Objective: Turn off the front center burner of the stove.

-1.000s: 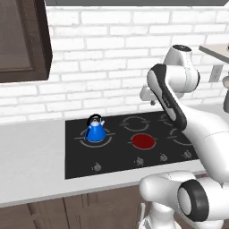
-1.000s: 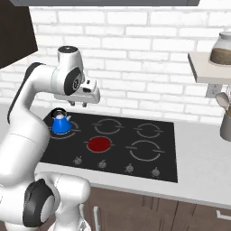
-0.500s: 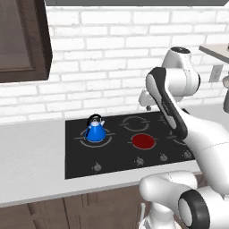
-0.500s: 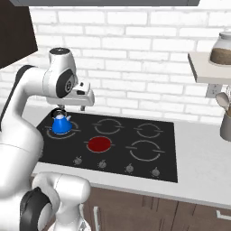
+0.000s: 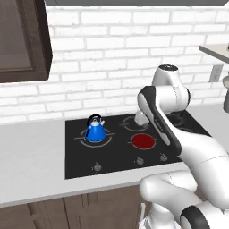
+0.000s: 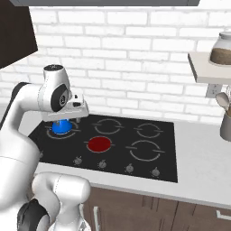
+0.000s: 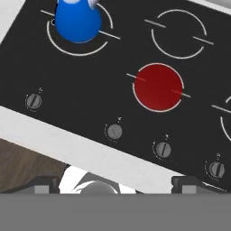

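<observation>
Glowing solid red, the round front center burner (image 7: 159, 87) lies on the flat glossy black glass stove (image 6: 118, 151), in the front row ahead of a grey ring-marked zone (image 7: 181, 34). A rounded blue kettle (image 5: 95, 130) stands on the rear left ring. Five small grey knobs (image 7: 113, 131) line the front edge. The two-finger gripper (image 6: 77, 120) hangs above the cooktop beside the kettle, its dark fingertips (image 7: 43, 184) spread wide, holding nothing.

White brick wall (image 6: 135, 67) behind grey counter (image 5: 31, 156); dark wood cabinets below (image 6: 149, 212), dark upper cabinet (image 5: 22, 40), wall shelf (image 6: 210, 67).
</observation>
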Available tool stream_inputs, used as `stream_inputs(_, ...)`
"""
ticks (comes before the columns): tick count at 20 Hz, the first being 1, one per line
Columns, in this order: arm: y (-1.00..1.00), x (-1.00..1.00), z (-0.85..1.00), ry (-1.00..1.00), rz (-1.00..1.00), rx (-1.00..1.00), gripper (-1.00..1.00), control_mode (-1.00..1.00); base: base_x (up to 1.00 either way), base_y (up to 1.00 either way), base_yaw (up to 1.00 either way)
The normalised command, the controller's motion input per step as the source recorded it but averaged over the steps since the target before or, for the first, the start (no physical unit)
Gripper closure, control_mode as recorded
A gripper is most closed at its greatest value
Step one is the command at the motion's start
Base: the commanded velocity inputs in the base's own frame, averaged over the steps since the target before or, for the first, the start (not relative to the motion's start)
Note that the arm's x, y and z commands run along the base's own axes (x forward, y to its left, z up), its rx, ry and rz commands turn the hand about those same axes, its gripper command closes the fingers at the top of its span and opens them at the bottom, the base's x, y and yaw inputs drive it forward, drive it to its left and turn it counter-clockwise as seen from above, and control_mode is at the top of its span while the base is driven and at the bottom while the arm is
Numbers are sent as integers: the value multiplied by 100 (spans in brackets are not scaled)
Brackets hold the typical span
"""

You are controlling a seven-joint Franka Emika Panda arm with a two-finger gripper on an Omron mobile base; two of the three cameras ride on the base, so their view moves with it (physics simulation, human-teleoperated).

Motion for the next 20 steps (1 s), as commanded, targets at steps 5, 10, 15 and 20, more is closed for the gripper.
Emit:
stream_inputs(5, 10, -2, -57, 2, 19, 0, -100, -100, 0, 0, 0)
stream_inputs(10, 7, 0, -62, 0, 20, -2, -100, -100, 0, 0, 0)
stream_inputs(15, 0, 0, -39, 0, 17, -6, -100, -100, 0, 0, 0)
stream_inputs(20, 0, 7, -31, 0, 11, -8, -100, -100, 0, 0, 0)
